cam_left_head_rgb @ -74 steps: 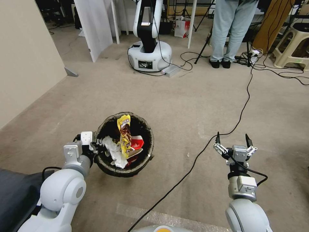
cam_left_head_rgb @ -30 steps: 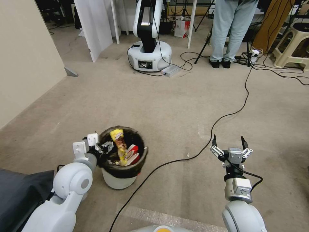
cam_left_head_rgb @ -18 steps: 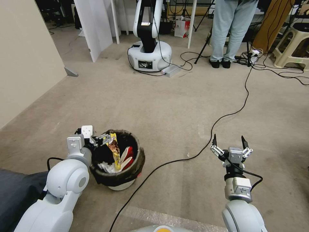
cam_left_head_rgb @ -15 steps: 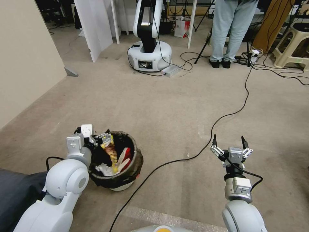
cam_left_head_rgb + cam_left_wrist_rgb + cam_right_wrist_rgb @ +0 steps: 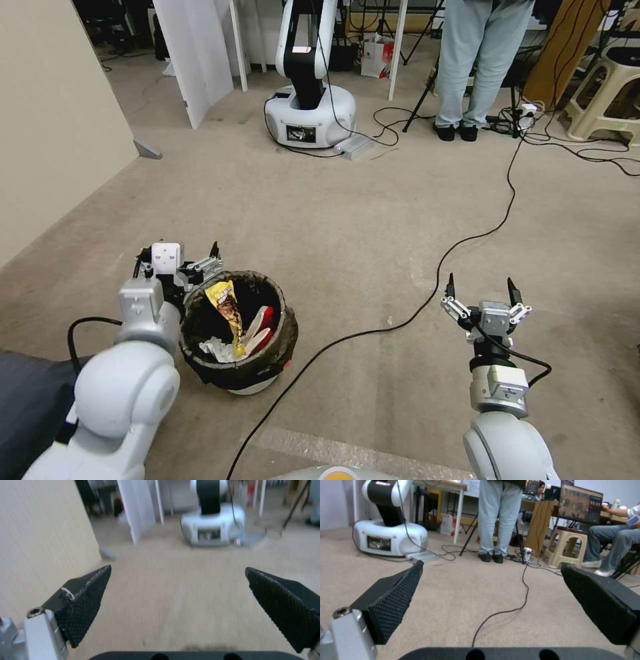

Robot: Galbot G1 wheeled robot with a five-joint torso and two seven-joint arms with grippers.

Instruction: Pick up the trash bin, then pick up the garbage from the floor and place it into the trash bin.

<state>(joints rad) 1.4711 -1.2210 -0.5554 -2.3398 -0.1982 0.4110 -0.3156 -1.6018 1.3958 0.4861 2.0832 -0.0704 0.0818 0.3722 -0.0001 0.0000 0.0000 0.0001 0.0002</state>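
Observation:
The trash bin (image 5: 248,377), white with a dark bag over its rim, stands upright on the floor (image 5: 347,220) at the lower left of the head view. Inside it lies garbage: a yellow snack wrapper (image 5: 225,303), a red-and-white cup (image 5: 261,323) and white tissue (image 5: 215,347). My left gripper (image 5: 179,255) hovers just behind the bin's far-left rim, open and holding nothing. In the left wrist view the left gripper (image 5: 178,567) has its fingers spread wide over bare carpet. My right gripper (image 5: 480,290) (image 5: 492,565) waits open and empty over the carpet at the lower right.
A black cable (image 5: 413,313) snakes across the carpet between the bin and my right arm. Another robot's white base (image 5: 308,113) stands ahead, with a person's legs (image 5: 467,67) and a beige stool (image 5: 603,93) to its right. A beige wall (image 5: 53,100) runs along the left.
The bin went from raised and tilted in my left gripper to upright on the floor. The left gripper has opened, let go of the rim and drawn back. The right arm barely moved.

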